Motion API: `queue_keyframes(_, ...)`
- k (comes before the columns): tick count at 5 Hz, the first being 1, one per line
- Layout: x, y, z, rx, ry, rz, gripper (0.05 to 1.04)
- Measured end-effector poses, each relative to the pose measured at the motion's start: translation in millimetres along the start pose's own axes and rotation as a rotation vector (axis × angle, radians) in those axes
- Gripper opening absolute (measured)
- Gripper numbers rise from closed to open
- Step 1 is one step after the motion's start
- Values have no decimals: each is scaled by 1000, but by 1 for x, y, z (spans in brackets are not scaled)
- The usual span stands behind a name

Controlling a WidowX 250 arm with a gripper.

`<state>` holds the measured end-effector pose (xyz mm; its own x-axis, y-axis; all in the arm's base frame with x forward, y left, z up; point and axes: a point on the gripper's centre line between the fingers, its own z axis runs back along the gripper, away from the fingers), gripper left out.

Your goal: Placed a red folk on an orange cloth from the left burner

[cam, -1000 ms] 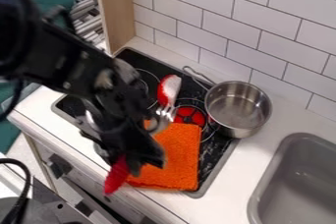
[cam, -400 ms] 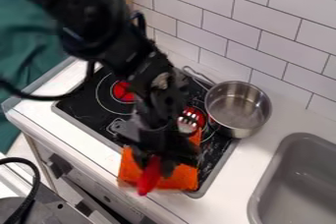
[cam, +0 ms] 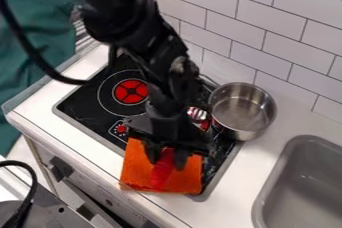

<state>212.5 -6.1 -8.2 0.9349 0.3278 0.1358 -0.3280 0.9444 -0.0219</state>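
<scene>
Pot [cam: 242,111] obstructing right, left burner [cam: 131,91] free

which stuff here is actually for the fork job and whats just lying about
For the job:
- red fork, between the fingers of the claw
- orange cloth, under it
- left burner

Just lying about:
- metal pot
- green fabric

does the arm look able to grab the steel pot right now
Probably not: the tool is closed on the red fork over the orange cloth, though the pot's open top looks unobstructed.
</scene>
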Motion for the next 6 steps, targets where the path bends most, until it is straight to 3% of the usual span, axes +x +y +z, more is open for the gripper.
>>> queue_keyframes(1,-3,14,-12,17,47,38,402)
queue_keyframes(2,2,25,-21,15,65,73,402)
queue_keyframes(3,2,25,-21,3,69,69,471)
queue_keyframes(4,2,23,-19,15,83,55,788)
queue_keyframes(5,8,19,-2,15,40,31,1013)
queue_keyframes(6,14,18,22,28,-32,32,1011)
